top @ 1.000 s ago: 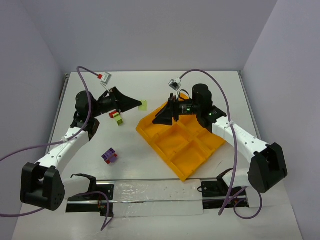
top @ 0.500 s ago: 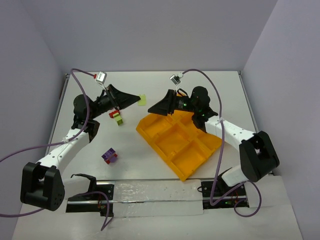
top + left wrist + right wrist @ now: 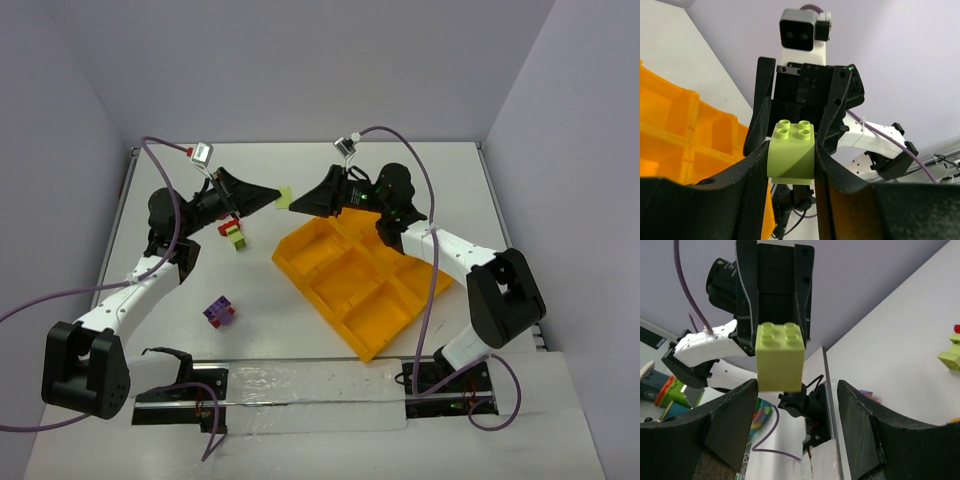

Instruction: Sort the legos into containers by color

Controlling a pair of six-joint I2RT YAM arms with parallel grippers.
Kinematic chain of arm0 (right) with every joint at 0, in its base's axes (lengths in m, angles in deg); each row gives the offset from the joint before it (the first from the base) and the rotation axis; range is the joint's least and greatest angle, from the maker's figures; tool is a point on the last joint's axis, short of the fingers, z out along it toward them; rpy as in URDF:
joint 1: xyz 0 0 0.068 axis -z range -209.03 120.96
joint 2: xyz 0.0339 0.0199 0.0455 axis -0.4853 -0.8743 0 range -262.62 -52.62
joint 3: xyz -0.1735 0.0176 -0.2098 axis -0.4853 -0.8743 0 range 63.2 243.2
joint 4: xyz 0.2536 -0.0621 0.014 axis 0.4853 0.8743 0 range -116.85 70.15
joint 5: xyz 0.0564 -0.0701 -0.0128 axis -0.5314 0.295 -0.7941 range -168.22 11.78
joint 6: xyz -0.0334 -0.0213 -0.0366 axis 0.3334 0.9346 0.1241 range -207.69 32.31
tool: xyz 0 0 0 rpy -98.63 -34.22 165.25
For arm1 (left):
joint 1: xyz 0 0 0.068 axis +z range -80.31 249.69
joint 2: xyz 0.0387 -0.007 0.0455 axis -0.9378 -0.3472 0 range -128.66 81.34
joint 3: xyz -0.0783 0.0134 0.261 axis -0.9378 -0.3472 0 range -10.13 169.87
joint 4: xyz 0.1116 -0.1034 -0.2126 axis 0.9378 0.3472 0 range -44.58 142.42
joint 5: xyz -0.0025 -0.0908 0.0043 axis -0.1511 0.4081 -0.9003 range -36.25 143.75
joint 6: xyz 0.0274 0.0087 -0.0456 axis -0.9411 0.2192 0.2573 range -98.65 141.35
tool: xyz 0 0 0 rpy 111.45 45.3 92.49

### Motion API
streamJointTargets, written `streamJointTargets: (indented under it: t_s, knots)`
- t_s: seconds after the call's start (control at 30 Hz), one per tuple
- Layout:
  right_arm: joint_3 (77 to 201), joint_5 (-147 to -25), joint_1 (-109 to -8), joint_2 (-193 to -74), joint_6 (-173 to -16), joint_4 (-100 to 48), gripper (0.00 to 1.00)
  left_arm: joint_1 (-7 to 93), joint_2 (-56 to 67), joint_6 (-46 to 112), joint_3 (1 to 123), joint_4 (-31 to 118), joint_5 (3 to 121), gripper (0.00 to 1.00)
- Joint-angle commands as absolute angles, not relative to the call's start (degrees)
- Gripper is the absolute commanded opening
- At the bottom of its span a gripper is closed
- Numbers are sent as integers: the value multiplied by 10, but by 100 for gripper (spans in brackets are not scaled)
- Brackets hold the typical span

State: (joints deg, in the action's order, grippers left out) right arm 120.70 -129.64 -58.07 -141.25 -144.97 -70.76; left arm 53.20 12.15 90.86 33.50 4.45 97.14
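Four-studded yellow-green lego [image 3: 791,150] sits pinched in left tool [image 3: 791,162]; right tool [image 3: 796,395] gapes empty.

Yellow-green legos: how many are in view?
2. One yellow-green brick is clamped in the left gripper; a second yellow-green brick lies on the table beside a red brick. The right arm may hide others.

Your left gripper [image 3: 276,199] grips a yellow-green brick [image 3: 285,197], your right gripper [image 3: 297,206] just beside it, near the tray [image 3: 352,300]'s far-left corner.
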Motion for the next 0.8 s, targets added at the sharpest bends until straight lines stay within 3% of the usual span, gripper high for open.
streamJointTargets:
  t_s: [0.0, 0.3, 0.5, 0.63, 0.73, 0.77]
  knots:
    - [1248, -1295, -596, -1422, -1464, -759, 71, 523, 116, 895, 362, 24, 987, 0]
    - [1262, -1302, -607, -1424, -1473, -769, 70, 523, 116, 890, 368, 30, 988, 0]
    - [1270, -1305, -613, -1440, -1476, -770, 57, 523, 119, 890, 365, 30, 986, 0]
    - [1264, -1303, -615, -1439, -1474, -770, 56, 523, 122, 889, 365, 31, 985, 0]
    - [1257, -1302, -616, -1438, -1472, -770, 43, 523, 123, 887, 366, 32, 983, 0]
    - [1256, -1302, -616, -1438, -1472, -770, 34, 523, 124, 886, 367, 34, 984, 0]
